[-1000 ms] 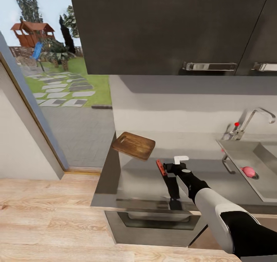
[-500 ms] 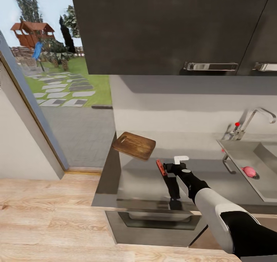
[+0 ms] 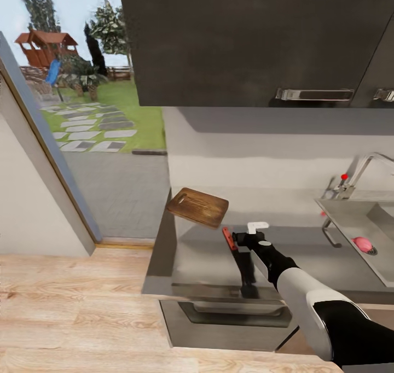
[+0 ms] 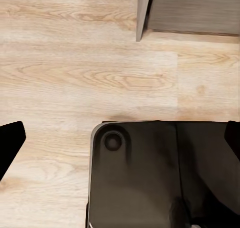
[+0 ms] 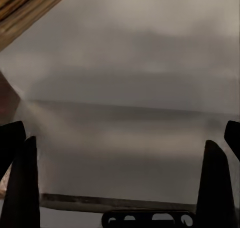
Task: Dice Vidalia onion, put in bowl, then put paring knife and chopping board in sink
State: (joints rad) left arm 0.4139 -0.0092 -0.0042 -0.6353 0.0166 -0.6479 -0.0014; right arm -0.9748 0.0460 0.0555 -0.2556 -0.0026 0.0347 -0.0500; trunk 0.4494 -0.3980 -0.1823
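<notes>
Right arm reaching over the grey tabletop (image 3: 208, 252), right gripper (image 5: 120, 183) with jaws spread wide, holding nothing. Chopping board (image 3: 198, 207) at 10 o'clock. Vidalia onion (image 3: 362, 244) in the sink (image 3: 350, 220) at 3 o'clock. Left gripper (image 4: 120, 143) jaws wide over wooden floor (image 4: 75, 77).

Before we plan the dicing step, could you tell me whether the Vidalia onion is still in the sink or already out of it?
In the sink. The Vidalia onion lies on the floor of the sink, by the drain, whole and untouched.
</notes>
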